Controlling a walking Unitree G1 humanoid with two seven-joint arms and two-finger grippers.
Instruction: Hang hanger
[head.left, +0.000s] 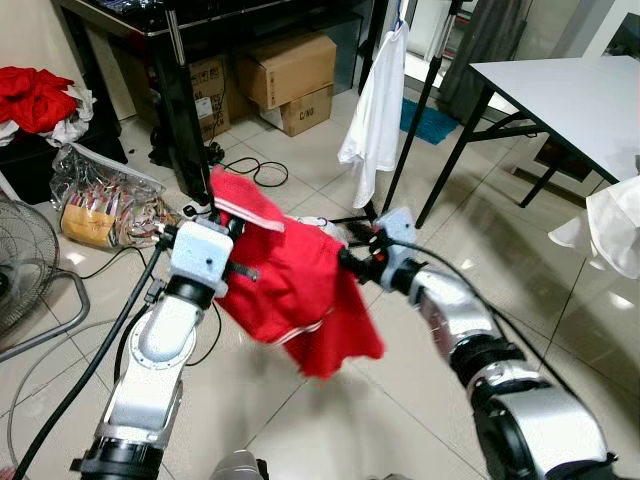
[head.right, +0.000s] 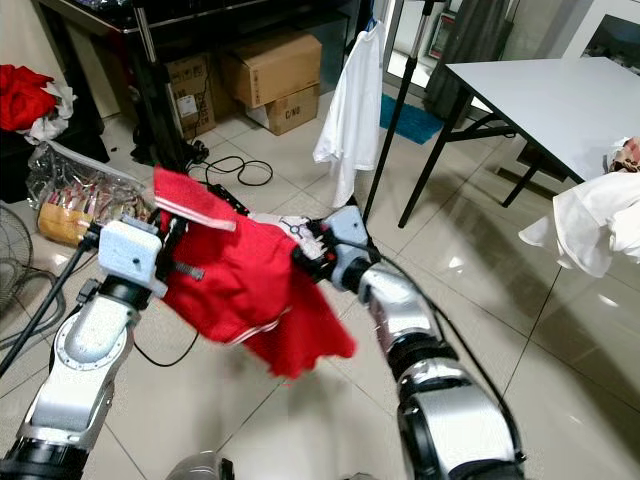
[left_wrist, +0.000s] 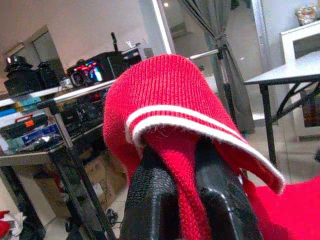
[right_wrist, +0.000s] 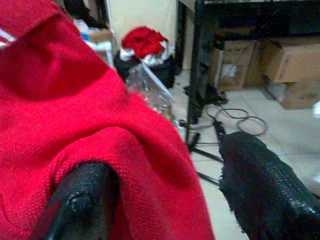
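Left gripper pinching red knit garment, right gripper spread wide

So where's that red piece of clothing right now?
The red garment hangs in front of the robot between its two arms, above the tiled floor; the left pincer pinches its striped edge.
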